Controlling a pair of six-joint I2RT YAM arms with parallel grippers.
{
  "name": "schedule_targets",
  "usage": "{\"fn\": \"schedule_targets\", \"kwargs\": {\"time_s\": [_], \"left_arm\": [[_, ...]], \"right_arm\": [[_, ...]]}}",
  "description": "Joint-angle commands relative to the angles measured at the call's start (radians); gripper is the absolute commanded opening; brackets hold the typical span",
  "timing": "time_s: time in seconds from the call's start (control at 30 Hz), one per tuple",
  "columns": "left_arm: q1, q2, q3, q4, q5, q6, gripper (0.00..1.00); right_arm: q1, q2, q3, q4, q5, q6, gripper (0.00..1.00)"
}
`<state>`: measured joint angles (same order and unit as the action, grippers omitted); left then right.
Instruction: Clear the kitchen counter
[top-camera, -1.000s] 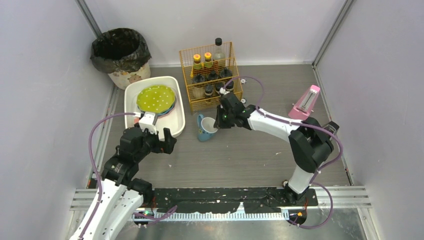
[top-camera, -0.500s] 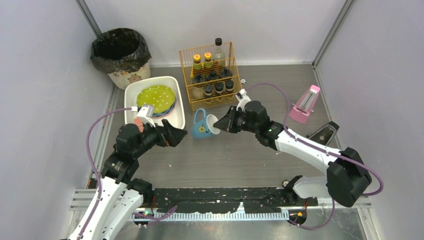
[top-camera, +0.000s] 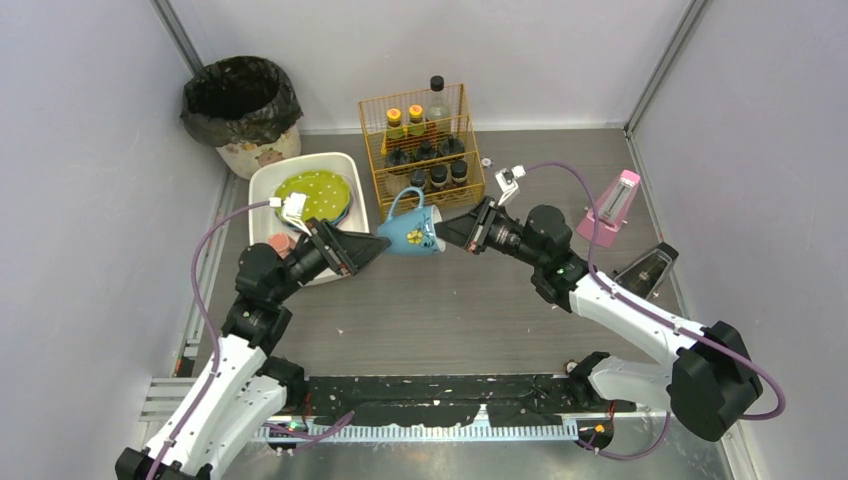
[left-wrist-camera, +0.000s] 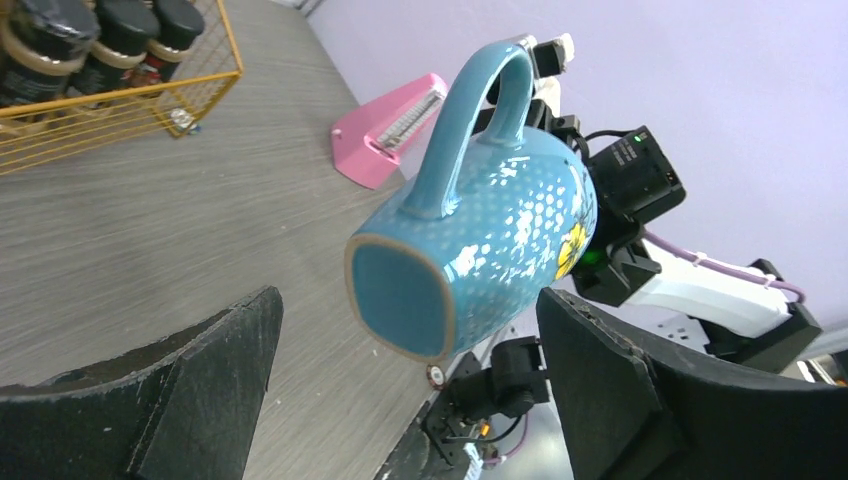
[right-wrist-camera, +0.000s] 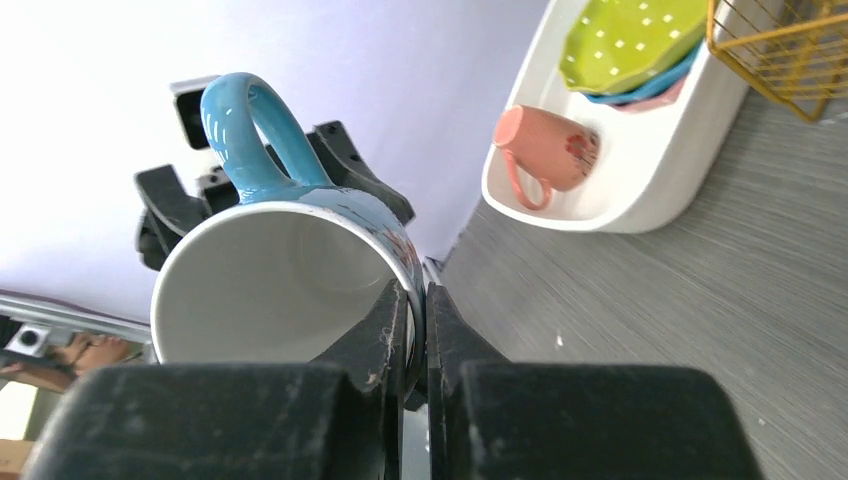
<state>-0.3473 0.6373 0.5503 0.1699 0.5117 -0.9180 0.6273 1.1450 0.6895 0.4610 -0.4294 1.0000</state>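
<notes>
A blue mug (top-camera: 410, 235) with pale dots hangs in the air above the grey wood-grain counter (top-camera: 450, 310), tipped on its side, handle up. My right gripper (top-camera: 447, 232) is shut on the mug's rim; in the right wrist view its fingers pinch the rim wall (right-wrist-camera: 418, 300) of the mug (right-wrist-camera: 270, 290), one finger inside. My left gripper (top-camera: 372, 247) is open, facing the mug's base. In the left wrist view the mug (left-wrist-camera: 490, 230) sits between the spread fingers of that gripper (left-wrist-camera: 408, 300), without touching them.
A white tub (top-camera: 262, 190) at left holds a green plate (top-camera: 312, 195) and a pink mug (right-wrist-camera: 550, 150). A yellow wire basket of bottles (top-camera: 425, 150) stands behind. A black-lined bin (top-camera: 242, 105) is at the back left. A pink wedge (top-camera: 610, 205) stands at right.
My right gripper has lifted the blue mug off the counter and tipped it sideways toward the left arm. My left gripper has swung right and up to meet the mug's base.
</notes>
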Motion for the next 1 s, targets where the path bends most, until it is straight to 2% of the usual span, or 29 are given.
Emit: {"fn": "schedule_targets", "kwargs": {"time_s": [0.0,0.23,0.5,0.57,0.7,0.73,0.87,0.97], "left_arm": [[-0.028,0.020,-0.006,0.214,0.036,-0.086,1.00],[-0.111,0.087,-0.007,0.365,-0.002,-0.136,1.00],[-0.153,0.161,-0.009,0.537,-0.042,-0.218,0.99],[-0.159,0.175,-0.002,0.549,-0.039,-0.227,0.96],[-0.168,0.190,0.009,0.560,-0.032,-0.247,0.78],[-0.169,0.191,0.010,0.561,-0.033,-0.251,0.70],[-0.171,0.183,0.004,0.574,-0.045,-0.260,0.32],[-0.170,0.158,0.006,0.555,-0.075,-0.238,0.04]], "right_arm": [[-0.013,-0.026,0.016,0.261,-0.068,0.132,0.05],[-0.014,0.014,0.030,0.353,-0.094,0.197,0.05],[-0.015,0.063,0.025,0.439,-0.112,0.267,0.05],[-0.015,0.070,0.023,0.443,-0.112,0.272,0.05],[-0.019,0.076,0.020,0.444,-0.113,0.273,0.05],[-0.021,0.079,0.019,0.444,-0.112,0.274,0.05],[-0.035,0.091,0.018,0.441,-0.116,0.275,0.10],[-0.052,0.095,0.010,0.440,-0.120,0.274,0.20]]}}
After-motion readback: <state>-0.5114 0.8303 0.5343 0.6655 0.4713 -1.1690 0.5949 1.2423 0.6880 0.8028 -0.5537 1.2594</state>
